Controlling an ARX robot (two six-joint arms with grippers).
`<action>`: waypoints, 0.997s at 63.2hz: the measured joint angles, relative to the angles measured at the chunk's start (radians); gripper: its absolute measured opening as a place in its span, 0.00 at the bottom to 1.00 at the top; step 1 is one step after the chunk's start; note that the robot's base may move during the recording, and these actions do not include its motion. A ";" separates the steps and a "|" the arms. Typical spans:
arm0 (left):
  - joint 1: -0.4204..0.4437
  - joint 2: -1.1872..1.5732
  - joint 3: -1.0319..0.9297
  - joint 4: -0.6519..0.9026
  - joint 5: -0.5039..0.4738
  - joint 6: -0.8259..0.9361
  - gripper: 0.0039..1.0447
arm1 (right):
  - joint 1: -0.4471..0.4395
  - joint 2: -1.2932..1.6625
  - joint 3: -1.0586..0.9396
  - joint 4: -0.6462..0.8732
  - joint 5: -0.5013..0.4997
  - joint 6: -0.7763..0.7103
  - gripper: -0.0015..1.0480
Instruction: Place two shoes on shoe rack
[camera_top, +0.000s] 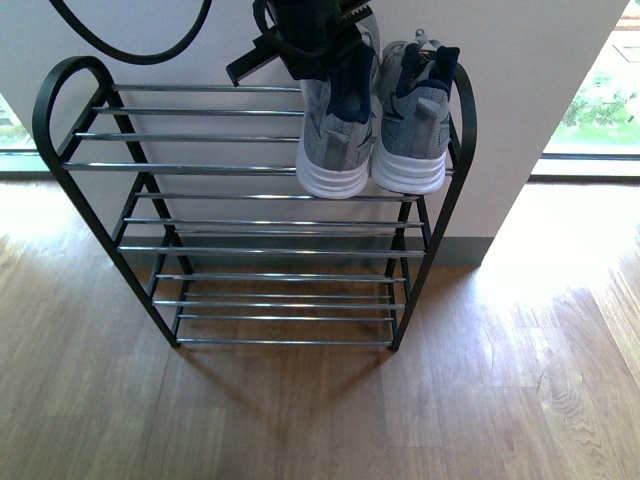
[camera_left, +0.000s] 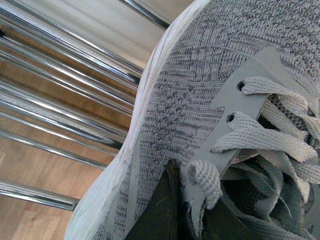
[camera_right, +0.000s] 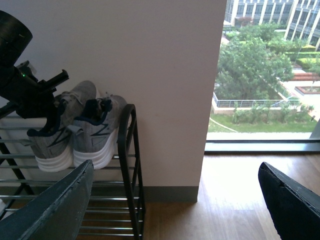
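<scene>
Inner shoe (camera_top: 335, 135) rests on the top tier of the shoe rack (camera_top: 60, 150), heel toward the robot, directly under the left claw (camera_top: 328, 55). The claw is at the shoe's collar. The wrist camera shows knit and laces, and the claw is still clamped. Outer shoe (camera_top: 410, 125) is just right of the claw, touching its mate and tucked against the rack's end arch, likely to keep the pair together. Right claw (camera_right: 175, 167) is spread wide and empty, well back from both. Judgement: both shoes are placed, and only release and lift-out are left.
</scene>
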 joint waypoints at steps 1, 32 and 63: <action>0.000 0.001 0.001 0.000 0.002 -0.002 0.04 | 0.000 0.000 0.000 0.000 0.000 0.000 0.91; -0.002 -0.229 -0.298 0.164 0.148 -0.025 0.92 | 0.000 0.000 0.000 0.000 0.000 0.000 0.91; 0.218 -0.997 -1.399 1.180 -0.192 0.743 0.66 | 0.000 0.000 0.000 0.000 -0.001 0.000 0.91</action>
